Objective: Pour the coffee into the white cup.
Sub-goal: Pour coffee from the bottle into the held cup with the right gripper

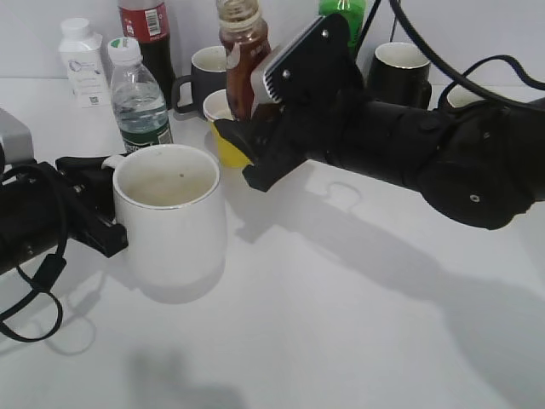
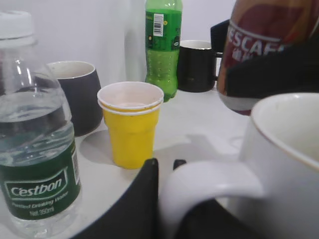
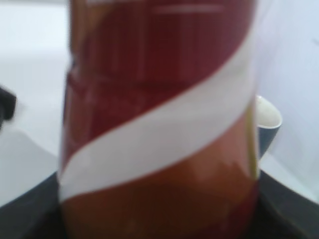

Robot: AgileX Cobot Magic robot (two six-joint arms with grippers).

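Note:
The white cup (image 1: 174,217) is held up off the table at the front left, and its inside looks pale, with no dark liquid showing. My left gripper (image 1: 100,223) is shut on its handle, which shows up close in the left wrist view (image 2: 209,186). My right gripper (image 1: 243,141) is shut on the brown Nescafe coffee bottle (image 1: 243,60) and holds it upright behind and to the right of the cup. The bottle fills the right wrist view (image 3: 159,124) and shows at the top right of the left wrist view (image 2: 259,45).
A yellow paper cup (image 1: 223,128) (image 2: 130,122) stands right by the coffee bottle. A water bottle (image 1: 136,94), a cola bottle (image 1: 149,34), a white bottle (image 1: 81,60), a green bottle (image 2: 163,45) and dark mugs (image 1: 398,72) (image 2: 77,94) line the back.

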